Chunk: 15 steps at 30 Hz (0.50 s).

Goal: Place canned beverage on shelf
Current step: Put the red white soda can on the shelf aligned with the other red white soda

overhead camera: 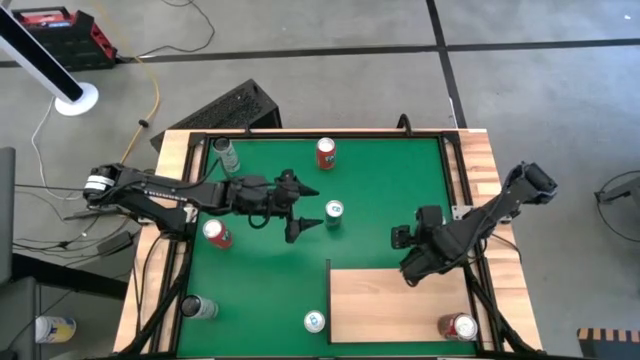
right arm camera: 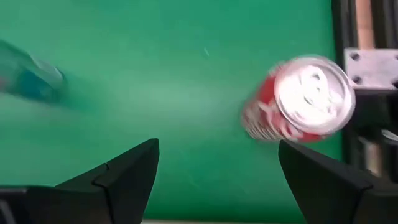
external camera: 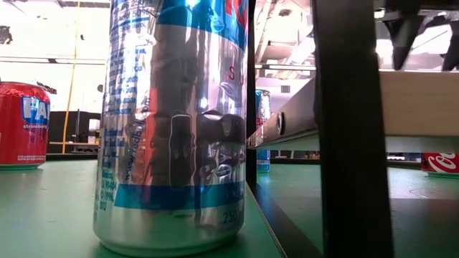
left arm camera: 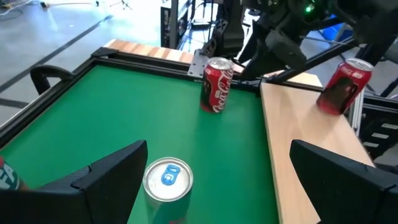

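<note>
Green table (overhead camera: 390,175) filled the lower middle of the high view, with narrow wooden planks along its sides. Shelf (overhead camera: 390,300), a pale wooden panel, lay at the near right corner of the table. Both dark arms reached over the table, the left one from the left side and the right one from the right side.

The left hand (overhead camera: 308,208) was near the middle of the table, with its fingers spread wide and gripping nothing. A blue-top can (overhead camera: 334,210) stood upright just in front of it, in line with the gap between the fingers. In the left wrist view this can was close to one finger, and I cannot tell if they touched.

The right hand (right arm camera: 217,144) hung near the far edge of the shelf, also released, with nothing between its fingers. A cola can (right arm camera: 292,99) stood upright on the green surface below it, beside a metal bracket and off the shelf. It was not grasped.

A red can (overhead camera: 458,326) stood on the shelf, at its near right corner. Five other cans were spread on the green surface, well apart from each other.
</note>
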Tool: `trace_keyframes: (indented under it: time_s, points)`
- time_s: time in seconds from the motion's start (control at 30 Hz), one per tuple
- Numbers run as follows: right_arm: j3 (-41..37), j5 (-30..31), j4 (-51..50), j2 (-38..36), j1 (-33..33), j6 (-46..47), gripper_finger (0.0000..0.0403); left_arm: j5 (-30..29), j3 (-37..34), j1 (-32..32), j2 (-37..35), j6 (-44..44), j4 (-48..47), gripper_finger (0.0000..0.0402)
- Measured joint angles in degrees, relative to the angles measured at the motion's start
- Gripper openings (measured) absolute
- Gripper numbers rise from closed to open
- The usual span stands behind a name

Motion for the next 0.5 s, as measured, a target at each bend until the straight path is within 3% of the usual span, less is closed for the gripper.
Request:
trace_keyframes:
  time_s: [0.23, 0.5]
  points:
    - [-3.21, -2.64, -0.06, -8.6, -0.64, -5.97, 0.0324, 2.29, 0.0, 1.54, 0.0, -1.79, 0.39, 0.038]
    - [-10.14, -4.43, 0.08, -19.97, -5.47, -20.27, 0.0321, 2.81, 0.0, 1.89, -0.01, -4.63, 1.64, 0.038]
